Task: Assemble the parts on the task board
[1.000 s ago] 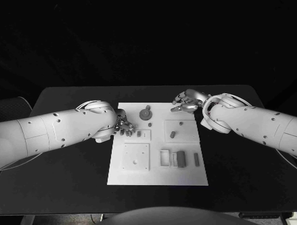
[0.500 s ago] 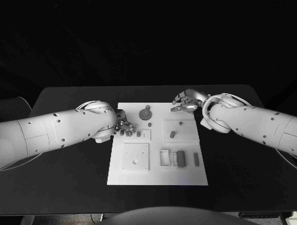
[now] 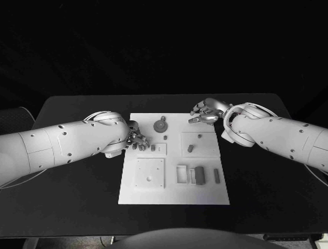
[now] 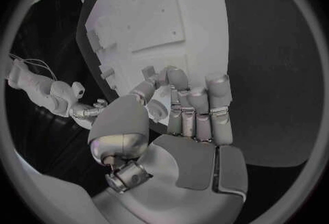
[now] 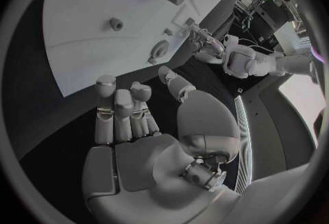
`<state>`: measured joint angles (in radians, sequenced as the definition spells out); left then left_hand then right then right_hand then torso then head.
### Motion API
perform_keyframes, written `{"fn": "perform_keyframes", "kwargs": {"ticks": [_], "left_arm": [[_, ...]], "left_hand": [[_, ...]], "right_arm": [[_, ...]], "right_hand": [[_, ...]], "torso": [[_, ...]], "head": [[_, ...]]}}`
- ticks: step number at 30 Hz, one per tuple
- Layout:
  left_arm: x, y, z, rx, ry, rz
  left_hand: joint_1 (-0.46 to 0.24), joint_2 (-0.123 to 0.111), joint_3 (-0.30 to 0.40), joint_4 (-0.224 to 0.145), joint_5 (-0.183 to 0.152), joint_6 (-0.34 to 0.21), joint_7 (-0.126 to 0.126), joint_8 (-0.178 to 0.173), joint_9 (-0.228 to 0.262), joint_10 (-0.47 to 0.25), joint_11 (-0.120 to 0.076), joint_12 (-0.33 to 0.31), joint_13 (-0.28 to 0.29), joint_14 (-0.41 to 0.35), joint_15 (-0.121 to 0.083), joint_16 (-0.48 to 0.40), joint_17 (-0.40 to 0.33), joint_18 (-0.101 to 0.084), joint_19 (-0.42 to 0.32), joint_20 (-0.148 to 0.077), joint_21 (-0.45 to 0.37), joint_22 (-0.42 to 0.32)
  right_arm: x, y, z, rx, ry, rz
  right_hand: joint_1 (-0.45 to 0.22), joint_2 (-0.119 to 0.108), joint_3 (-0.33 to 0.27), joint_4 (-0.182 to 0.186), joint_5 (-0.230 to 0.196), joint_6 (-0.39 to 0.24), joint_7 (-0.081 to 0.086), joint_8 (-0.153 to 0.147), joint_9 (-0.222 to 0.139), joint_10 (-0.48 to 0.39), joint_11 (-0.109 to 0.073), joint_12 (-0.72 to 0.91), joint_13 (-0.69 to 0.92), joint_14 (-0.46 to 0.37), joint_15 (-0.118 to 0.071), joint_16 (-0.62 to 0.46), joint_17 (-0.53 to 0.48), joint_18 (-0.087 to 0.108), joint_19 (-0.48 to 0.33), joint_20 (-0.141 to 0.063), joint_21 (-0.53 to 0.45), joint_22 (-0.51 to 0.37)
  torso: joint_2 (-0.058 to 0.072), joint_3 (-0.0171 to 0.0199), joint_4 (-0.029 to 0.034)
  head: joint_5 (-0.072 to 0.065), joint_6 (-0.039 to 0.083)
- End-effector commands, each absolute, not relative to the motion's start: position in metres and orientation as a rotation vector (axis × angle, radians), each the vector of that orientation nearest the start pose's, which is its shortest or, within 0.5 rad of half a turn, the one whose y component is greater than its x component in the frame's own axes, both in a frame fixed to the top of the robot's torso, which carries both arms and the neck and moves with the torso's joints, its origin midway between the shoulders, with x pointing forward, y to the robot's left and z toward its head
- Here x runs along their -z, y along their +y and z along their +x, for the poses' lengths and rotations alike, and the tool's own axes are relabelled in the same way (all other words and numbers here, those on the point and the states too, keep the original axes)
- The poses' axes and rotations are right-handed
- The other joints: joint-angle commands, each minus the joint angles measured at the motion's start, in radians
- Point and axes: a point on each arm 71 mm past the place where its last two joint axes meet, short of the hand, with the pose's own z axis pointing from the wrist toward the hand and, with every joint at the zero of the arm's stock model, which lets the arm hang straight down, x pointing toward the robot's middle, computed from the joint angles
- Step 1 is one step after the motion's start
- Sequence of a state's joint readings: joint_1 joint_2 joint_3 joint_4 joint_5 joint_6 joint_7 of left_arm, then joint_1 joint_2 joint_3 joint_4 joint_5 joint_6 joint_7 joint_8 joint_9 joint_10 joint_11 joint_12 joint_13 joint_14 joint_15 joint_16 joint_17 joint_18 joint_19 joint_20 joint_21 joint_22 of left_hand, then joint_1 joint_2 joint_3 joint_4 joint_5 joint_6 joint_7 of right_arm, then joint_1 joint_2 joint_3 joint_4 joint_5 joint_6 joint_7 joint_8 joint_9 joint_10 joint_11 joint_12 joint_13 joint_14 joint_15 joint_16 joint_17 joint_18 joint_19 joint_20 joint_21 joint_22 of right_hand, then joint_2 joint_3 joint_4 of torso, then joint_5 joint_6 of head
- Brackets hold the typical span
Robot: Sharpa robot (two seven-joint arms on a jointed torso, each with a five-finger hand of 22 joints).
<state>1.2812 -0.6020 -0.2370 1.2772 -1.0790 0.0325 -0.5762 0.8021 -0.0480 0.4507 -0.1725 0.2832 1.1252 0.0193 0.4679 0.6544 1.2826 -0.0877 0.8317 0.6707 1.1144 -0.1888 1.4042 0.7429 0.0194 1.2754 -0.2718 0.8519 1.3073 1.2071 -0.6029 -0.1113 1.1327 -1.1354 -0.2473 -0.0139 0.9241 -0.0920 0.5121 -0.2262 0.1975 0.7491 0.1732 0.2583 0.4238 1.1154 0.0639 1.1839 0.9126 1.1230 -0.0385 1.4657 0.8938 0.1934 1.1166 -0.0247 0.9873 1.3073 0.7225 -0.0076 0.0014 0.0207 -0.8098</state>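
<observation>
Two white arms reach in over the black table [image 3: 74, 176], and between them, at the centre of the head view, lies the task board [image 3: 175, 194] with its small grey parts.

In the head view the left hand [image 3: 136, 139] sits at the board's left edge, a little below the frame's middle, mostly hidden behind its own forearm. The left wrist view shows what that angle hides: the fingers [image 4: 197, 106] are curled in side by side, the thumb bent toward them, and a small grey part lies between thumb and index finger. The hand hangs over the board's rim.

The right hand [image 3: 206, 112] is at the board's top right corner in the head view. The right wrist view shows its fingers [image 5: 122, 109] part open around nothing, with the board beyond them.

On the board, the head view gives a round disc-shaped part [image 3: 160, 125] near the top centre, a short peg [image 3: 190, 148] in the square right of the middle, and long bars [image 3: 199, 175] at the lower right.
</observation>
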Motion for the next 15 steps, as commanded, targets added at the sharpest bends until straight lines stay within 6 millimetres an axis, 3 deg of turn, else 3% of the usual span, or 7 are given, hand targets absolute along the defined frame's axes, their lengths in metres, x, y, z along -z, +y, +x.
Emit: {"fn": "perform_keyframes", "kwargs": {"ticks": [1,4,5,7,15], "left_arm": [[0.261,0.179,0.5073,0.209,2.318,-0.147],[0.2612,0.179,0.507,0.211,2.317,-0.148],[0.2613,0.1793,0.507,0.211,2.316,-0.148],[0.2614,0.1796,0.507,0.213,2.315,-0.15],[0.2617,0.1801,0.507,0.221,2.312,-0.161]], "left_hand": [[0.021,0.009,0.005,-0.023,0.033,-0.01,0.001,0.008,-0.004,-0.007,-0.001,0.006,0.001,-0.003,-0.003,0.005,-0.002,0.075,-0.004,-0.002,0.006,0.019],[0.028,0.013,0.007,-0.032,0.042,-0.01,0.001,0.01,-0.005,-0.007,-0.001,0.007,0.0,-0.002,-0.002,0.005,-0.002,0.074,-0.003,-0.002,0.006,0.019],[0.047,0.017,0.015,-0.048,0.078,-0.01,0.001,0.012,-0.006,-0.005,-0.001,0.009,0.001,-0.002,-0.003,0.007,-0.002,0.075,-0.002,-0.002,0.008,0.019],[0.059,0.023,0.017,-0.064,0.104,-0.011,0.002,0.014,-0.008,-0.006,-0.001,0.011,0.001,-0.001,-0.002,0.009,-0.002,0.074,-0.001,-0.001,0.009,0.019],[0.091,0.052,0.024,-0.102,0.15,-0.012,0.001,0.023,-0.016,-0.005,-0.001,0.016,0.001,0.0,-0.002,0.012,-0.003,0.072,0.003,0.0,0.011,0.018]], "right_arm": [[0.233,-0.1911,0.5421,-0.695,1.842,0.088],[0.2331,-0.1911,0.5421,-0.695,1.842,0.088],[0.2331,-0.191,0.5421,-0.695,1.843,0.088],[0.2331,-0.1911,0.5422,-0.695,1.843,0.088],[0.2334,-0.1908,0.5422,-0.696,1.847,0.087]], "right_hand": [[-0.01,0.003,-0.002,0.006,0.005,0.002,0.007,0.004,-0.002,-0.008,0.001,0.007,-0.002,-0.001,-0.004,0.007,-0.001,0.068,-0.002,-0.007,-0.004,0.011],[-0.01,0.003,-0.002,0.006,0.005,0.002,0.007,0.004,-0.002,-0.008,0.001,0.007,-0.002,-0.001,-0.004,0.007,-0.001,0.068,-0.002,-0.007,-0.004,0.011],[-0.01,0.003,-0.002,0.006,0.005,0.002,0.007,0.004,-0.002,-0.008,0.001,0.007,-0.002,-0.001,-0.004,0.007,-0.001,0.068,-0.002,-0.007,-0.004,0.011],[-0.01,0.003,-0.002,0.006,0.005,0.002,0.007,0.004,-0.002,-0.008,0.001,0.007,-0.002,-0.001,-0.004,0.007,-0.001,0.068,-0.002,-0.007,-0.004,0.011],[-0.01,0.003,-0.002,0.006,0.005,0.002,0.007,0.004,-0.002,-0.008,0.001,0.007,-0.002,-0.001,-0.004,0.007,-0.001,0.068,-0.002,-0.007,-0.004,0.011]], "torso": [[0.0,-0.0003,0.0001],[0.0,-0.0005,0.0],[0.0,-0.0005,0.0],[0.0,-0.0006,-0.0001],[0.0,-0.0003,0.0]], "head": [[0.0,-0.001],[0.0,-0.001],[0.0,-0.001],[0.0,-0.001],[0.0,-0.002]]}}
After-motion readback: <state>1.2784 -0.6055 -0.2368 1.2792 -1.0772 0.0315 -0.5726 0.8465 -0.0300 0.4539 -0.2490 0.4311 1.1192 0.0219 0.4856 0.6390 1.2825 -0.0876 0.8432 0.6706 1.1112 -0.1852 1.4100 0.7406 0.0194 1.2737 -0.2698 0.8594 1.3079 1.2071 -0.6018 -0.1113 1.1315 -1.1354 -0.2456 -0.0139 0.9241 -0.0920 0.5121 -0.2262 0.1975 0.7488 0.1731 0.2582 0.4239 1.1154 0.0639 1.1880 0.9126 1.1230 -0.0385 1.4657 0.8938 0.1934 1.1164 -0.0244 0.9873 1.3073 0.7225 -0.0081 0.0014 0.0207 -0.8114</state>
